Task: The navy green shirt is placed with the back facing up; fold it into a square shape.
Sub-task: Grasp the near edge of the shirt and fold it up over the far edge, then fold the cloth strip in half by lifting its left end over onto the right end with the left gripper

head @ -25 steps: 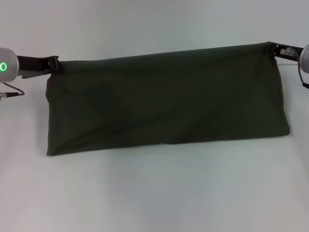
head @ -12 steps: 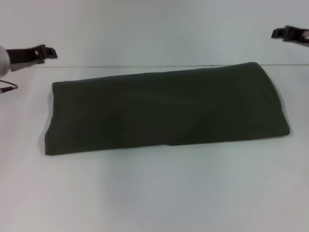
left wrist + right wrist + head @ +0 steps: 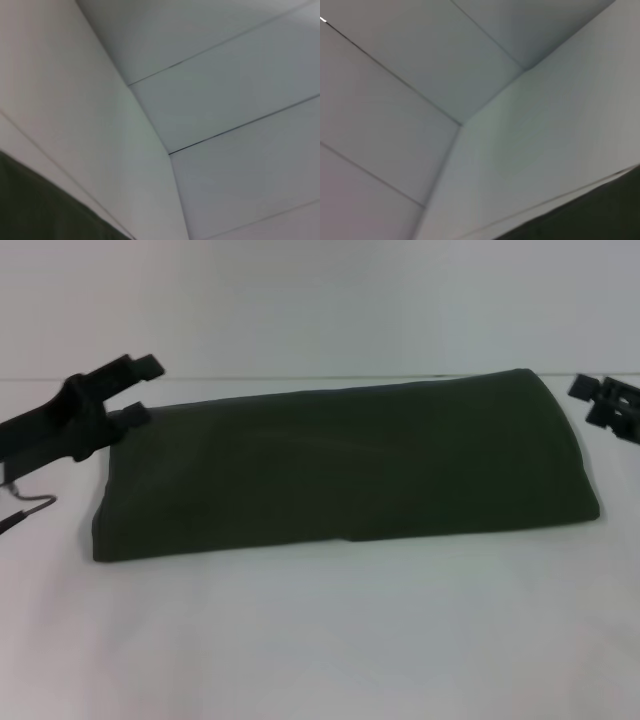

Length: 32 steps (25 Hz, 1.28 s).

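Observation:
The navy green shirt point(image 3: 340, 465) lies on the white table point(image 3: 330, 640) as a long folded band, plain side up. My left gripper point(image 3: 138, 390) is open at the band's far left corner, with its lower finger point(image 3: 132, 416) just over the cloth edge. At the right edge of the head view, my right gripper point(image 3: 598, 400) is open and a little off the band's far right end. Each wrist view catches only a dark strip of the shirt point(image 3: 40, 210) point(image 3: 600, 215) under pale wall panels.
A white wall point(image 3: 320, 300) rises right behind the table's back edge. A thin cable point(image 3: 25, 510) hangs below the left arm. Bare tabletop stretches in front of the shirt.
A second ago both grippers held the shirt's upper edge lifted. They let go, the cloth dropped flat, and both grippers rose and then came back beside its ends.

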{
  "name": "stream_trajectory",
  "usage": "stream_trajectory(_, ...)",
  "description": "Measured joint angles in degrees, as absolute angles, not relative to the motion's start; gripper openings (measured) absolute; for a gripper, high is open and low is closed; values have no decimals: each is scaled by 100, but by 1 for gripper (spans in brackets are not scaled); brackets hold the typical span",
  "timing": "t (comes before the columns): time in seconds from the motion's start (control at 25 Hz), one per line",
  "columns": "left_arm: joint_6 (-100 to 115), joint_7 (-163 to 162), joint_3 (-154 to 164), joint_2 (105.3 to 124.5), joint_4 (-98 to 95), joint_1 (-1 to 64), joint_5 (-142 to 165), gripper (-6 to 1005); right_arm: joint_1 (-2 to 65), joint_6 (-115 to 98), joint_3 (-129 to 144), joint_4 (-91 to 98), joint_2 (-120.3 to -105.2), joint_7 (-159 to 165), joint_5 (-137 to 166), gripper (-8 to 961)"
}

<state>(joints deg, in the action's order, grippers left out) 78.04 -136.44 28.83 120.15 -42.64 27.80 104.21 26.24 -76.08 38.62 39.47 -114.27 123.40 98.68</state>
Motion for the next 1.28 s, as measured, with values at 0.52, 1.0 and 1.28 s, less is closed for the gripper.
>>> stream_trajectory(0.52, 7524, -13909, 2224, 12060, -3601, 2333, 11344, 946, 2560, -7909, 3612, 3453, -11486, 11876, 9774, 929)
stream_trajectory(1.0, 6769, -13726, 2241, 12070, -3110, 2473, 11450, 941, 2530, -7822, 3586, 3261, -11458, 11804, 9773, 927)
stream_trajectory(1.28, 7830, -14250, 1923, 11920, -3619, 2251, 11851, 938, 2462, -7906, 3534, 3260, -11423, 11843, 9739, 927)
